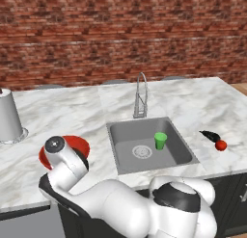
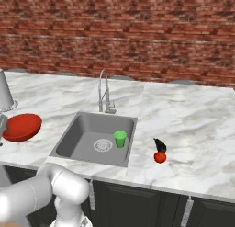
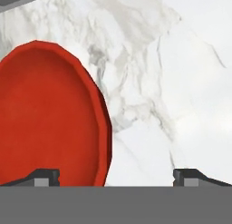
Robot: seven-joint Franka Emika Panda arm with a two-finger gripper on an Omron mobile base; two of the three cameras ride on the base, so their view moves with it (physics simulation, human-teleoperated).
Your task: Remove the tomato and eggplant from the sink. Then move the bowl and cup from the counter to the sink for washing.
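Observation:
The wide red bowl (image 3: 50, 119) lies on the marble counter (image 3: 181, 82) left of the sink (image 1: 178, 140). My gripper (image 3: 117, 177) hangs open right over its rim, one fingertip (image 3: 45, 177) above the bowl's inside and the other above the counter. In the left base view the arm's wrist covers part of the bowl (image 1: 77, 143). The green cup (image 1: 160, 140) stands upright in the sink beside the drain. The tomato (image 1: 221, 145) and the eggplant (image 1: 210, 135) lie close together on the counter right of the sink. From the right base view I see the bowl (image 2: 20, 126), cup (image 2: 120, 139), tomato (image 2: 159, 157) and eggplant (image 2: 160, 145).
A thin curved faucet (image 1: 140, 95) rises behind the sink. A white cylinder (image 1: 8, 116) stands on the counter at the far left, behind the bowl. A brick wall closes the back. Dark cabinets run under the counter's front edge.

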